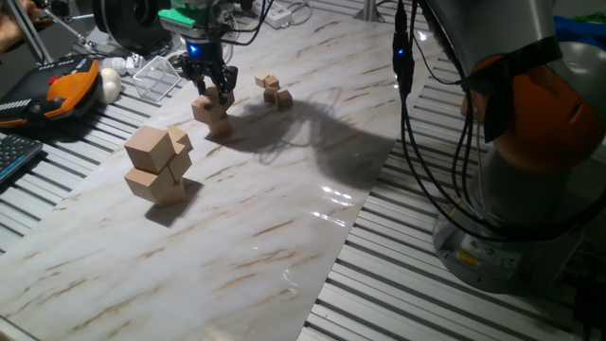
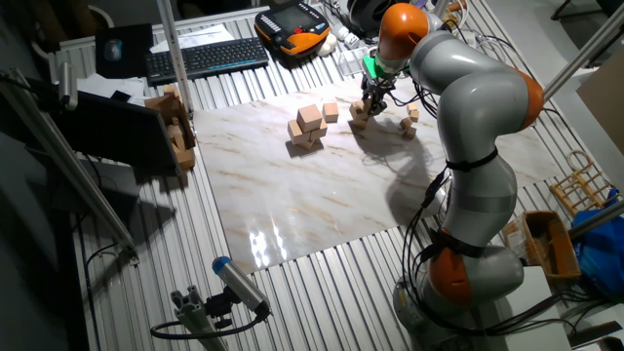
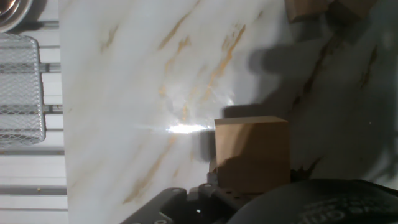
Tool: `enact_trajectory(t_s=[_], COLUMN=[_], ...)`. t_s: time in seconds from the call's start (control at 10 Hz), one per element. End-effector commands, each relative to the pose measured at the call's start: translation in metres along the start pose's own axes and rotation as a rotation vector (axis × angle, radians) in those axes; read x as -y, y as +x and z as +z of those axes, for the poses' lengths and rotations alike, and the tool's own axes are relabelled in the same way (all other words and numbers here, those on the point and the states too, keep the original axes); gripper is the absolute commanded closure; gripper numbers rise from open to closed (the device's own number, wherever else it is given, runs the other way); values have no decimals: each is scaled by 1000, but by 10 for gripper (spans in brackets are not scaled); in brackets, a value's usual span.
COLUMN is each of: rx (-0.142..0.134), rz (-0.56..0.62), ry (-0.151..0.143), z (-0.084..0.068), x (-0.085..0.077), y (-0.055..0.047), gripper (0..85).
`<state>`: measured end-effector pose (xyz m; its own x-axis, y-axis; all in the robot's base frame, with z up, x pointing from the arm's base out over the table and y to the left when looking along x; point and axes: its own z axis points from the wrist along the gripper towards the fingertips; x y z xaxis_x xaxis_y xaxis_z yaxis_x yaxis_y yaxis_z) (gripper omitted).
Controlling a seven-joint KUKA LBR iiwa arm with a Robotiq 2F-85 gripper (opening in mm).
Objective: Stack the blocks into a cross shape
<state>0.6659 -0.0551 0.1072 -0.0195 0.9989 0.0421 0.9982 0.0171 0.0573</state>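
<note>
Three mid-size blocks (image 1: 212, 115) are seen stacked at about 11 o'clock on the slab (image 1: 284, 237), under the gripper (image 1: 212, 92). Whether the top block is clamped cannot be told; the fingers are seen close beside it. Big cubes (image 1: 158, 163) sit at 9 o'clock, tiny cubes (image 1: 275, 89) at 12. Cross judged mostly built; more blocks are needed.
</note>
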Motion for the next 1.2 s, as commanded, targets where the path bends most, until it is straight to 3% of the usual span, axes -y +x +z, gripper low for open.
enact_trajectory(t_s=[0.0,0.5,1.1], rx=[-3,11,2], rz=[-1,-28,-30], ry=[-1,-14,-8], z=[0,2,5], x=[0,-4,-4], y=[0,3,3], gripper=[850,850,850])
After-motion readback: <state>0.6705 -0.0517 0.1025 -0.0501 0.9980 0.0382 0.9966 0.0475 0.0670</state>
